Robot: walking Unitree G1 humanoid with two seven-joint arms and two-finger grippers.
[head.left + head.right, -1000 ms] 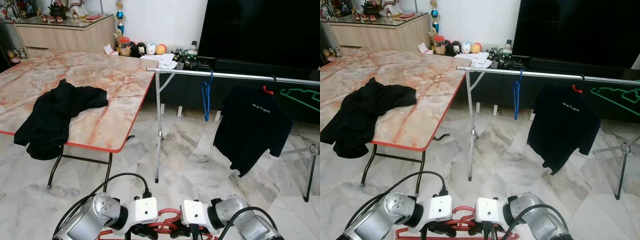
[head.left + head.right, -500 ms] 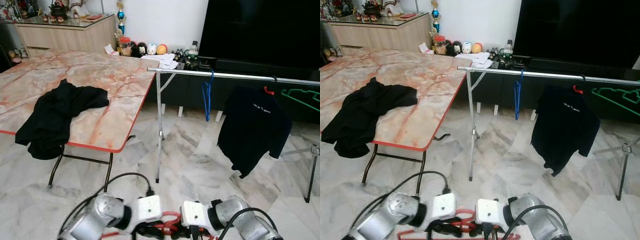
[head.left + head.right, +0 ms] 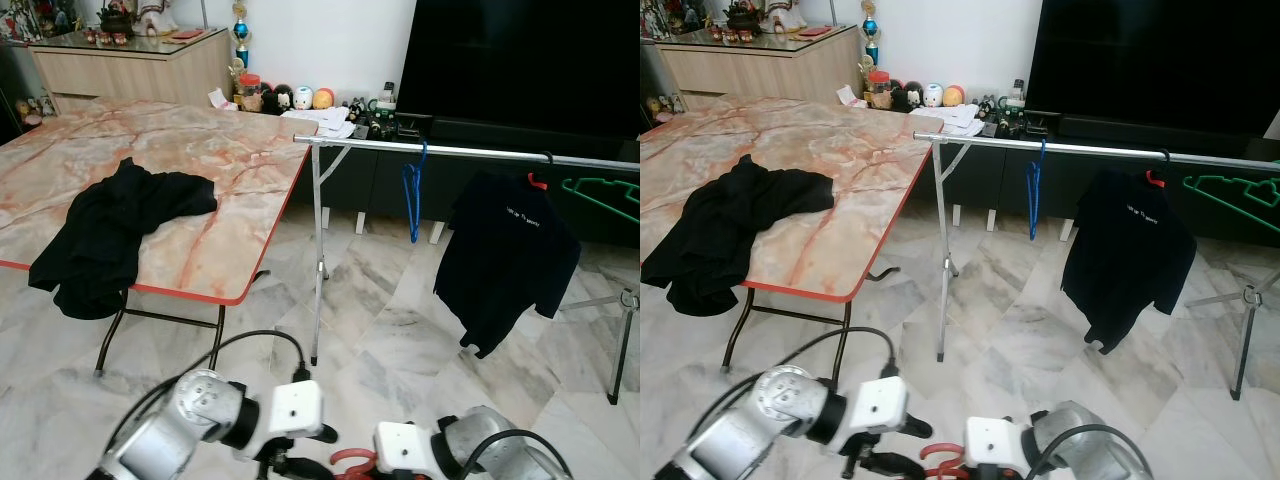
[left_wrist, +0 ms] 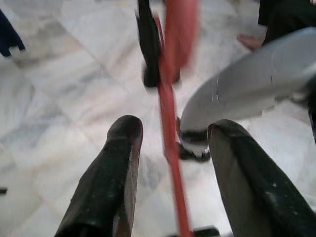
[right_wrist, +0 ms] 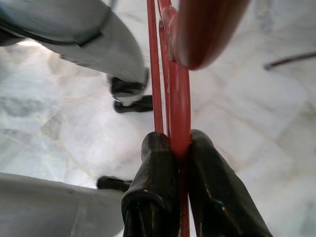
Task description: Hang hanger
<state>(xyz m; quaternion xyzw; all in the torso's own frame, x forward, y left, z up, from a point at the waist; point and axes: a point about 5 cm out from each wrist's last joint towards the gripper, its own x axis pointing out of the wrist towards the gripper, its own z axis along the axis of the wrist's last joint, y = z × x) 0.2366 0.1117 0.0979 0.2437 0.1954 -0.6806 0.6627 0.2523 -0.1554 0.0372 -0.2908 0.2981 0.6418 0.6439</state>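
A red hanger (image 5: pixel 178 98) is held low in front of me over the marble floor; its hook (image 3: pixel 350 462) peeks up between my two wrists. My right gripper (image 5: pixel 174 144) is shut on the hanger's thin red bar. My left gripper (image 4: pixel 173 131) is open, its black fingers (image 4: pixel 118 163) standing either side of the red bar without touching it. The silver clothes rail (image 3: pixel 470 152) runs across ahead to the right, some way beyond both arms.
On the rail hang a blue hanger (image 3: pixel 411 200), a black T-shirt (image 3: pixel 510 260) on a red hanger, and a green hanger (image 3: pixel 600 195). A marble-top folding table (image 3: pixel 230 150) with a black garment (image 3: pixel 110 235) stands to the left. A dark TV cabinet lies behind the rail.
My left wrist has risen a little and turned slightly. The right wrist has sunk lower in view, with the hanger's hook beside it.
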